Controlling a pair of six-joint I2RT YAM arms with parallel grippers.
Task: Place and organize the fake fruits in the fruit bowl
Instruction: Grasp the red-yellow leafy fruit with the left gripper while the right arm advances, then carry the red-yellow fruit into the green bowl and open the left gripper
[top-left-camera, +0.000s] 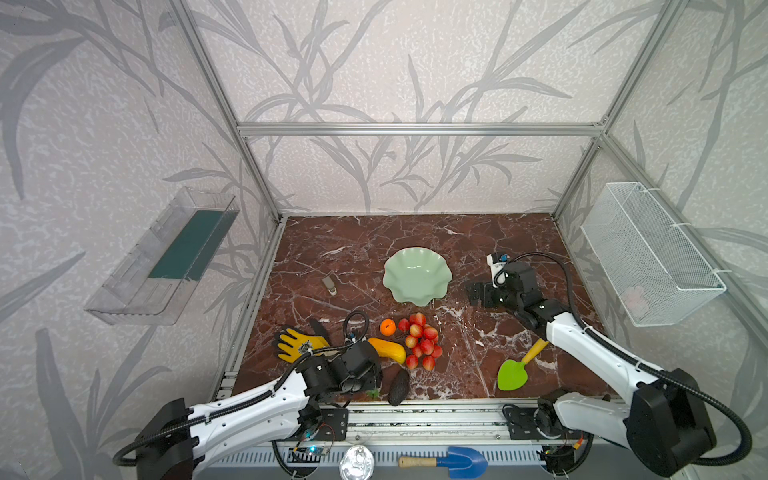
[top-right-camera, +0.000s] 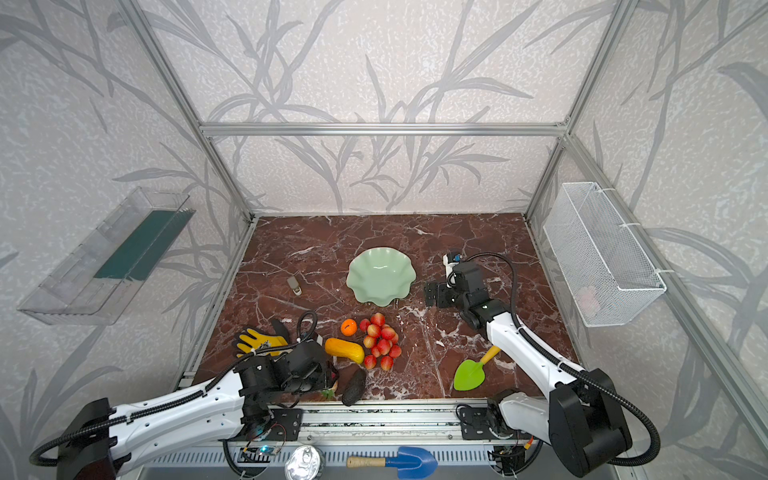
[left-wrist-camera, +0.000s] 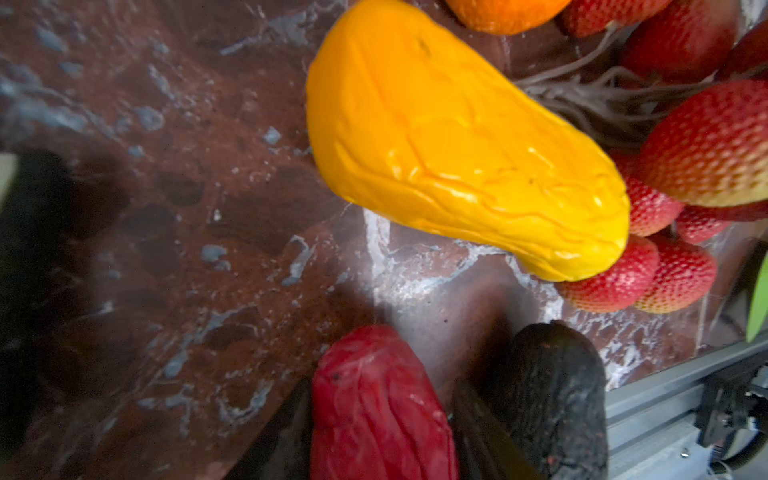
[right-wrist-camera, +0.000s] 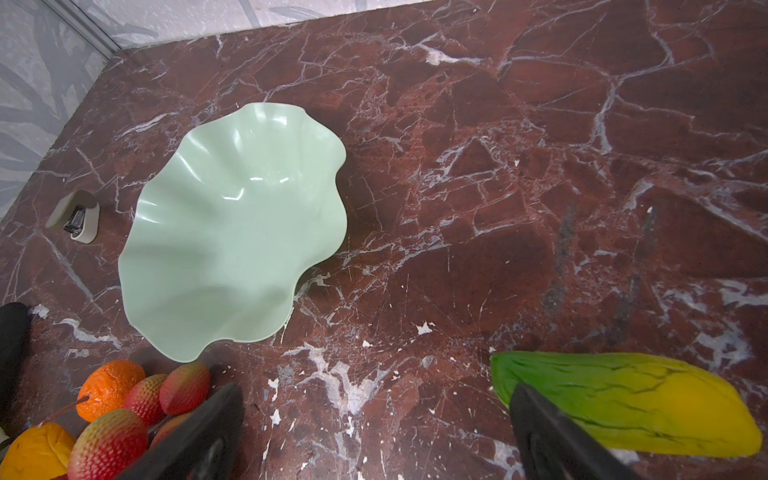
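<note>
In both top views we count 1 fruit bowl (top-left-camera: 417, 274) near the desk (top-left-camera: 353, 245) centre, empty. At its 6 o'clock lie 5 fruits:
- 1 orange (top-left-camera: 387, 327)
- 1 berry cluster (top-left-camera: 422, 341) of approx ten berries, just beside the orange at its 3 o'clock
- 1 yellow fruit (top-left-camera: 388, 350) at the orange's 6 o'clock
- 1 avocado (top-left-camera: 399, 387) by the desk's front edge
- 1 strawberry (top-left-camera: 373, 393), mostly hidden under the left tool (top-left-camera: 371, 384), only its green leaves showing

The right tool (top-left-camera: 473, 293) hovers at the bowl's 3 o'clock, well apart from those fruits. Other bits: 1 green scoop (top-left-camera: 512, 375), 1 glove (top-left-camera: 297, 344), 1 small stapler (top-left-camera: 329, 284).

Left wrist view: the left tool (left-wrist-camera: 384, 386) stands part-closed on the strawberry (left-wrist-camera: 378, 415), w/ 1 dark finger (left-wrist-camera: 478, 432) against each side. The avocado (left-wrist-camera: 557, 399) lies just beside one finger. Beyond lie the yellow fruit (left-wrist-camera: 457, 153), the orange & approx eight berries; the yellow fruit's end touches the cluster.

Right wrist view: the right tool (right-wrist-camera: 376, 392) has its 2 fingers (right-wrist-camera: 195, 440) wide apart w/ nothing between them. We see the 1 bowl (right-wrist-camera: 232, 216), the stapler beside it, the orange, 4 berries, & 1 green-yellow fruit (right-wrist-camera: 623, 407) partly behind one finger.
</note>
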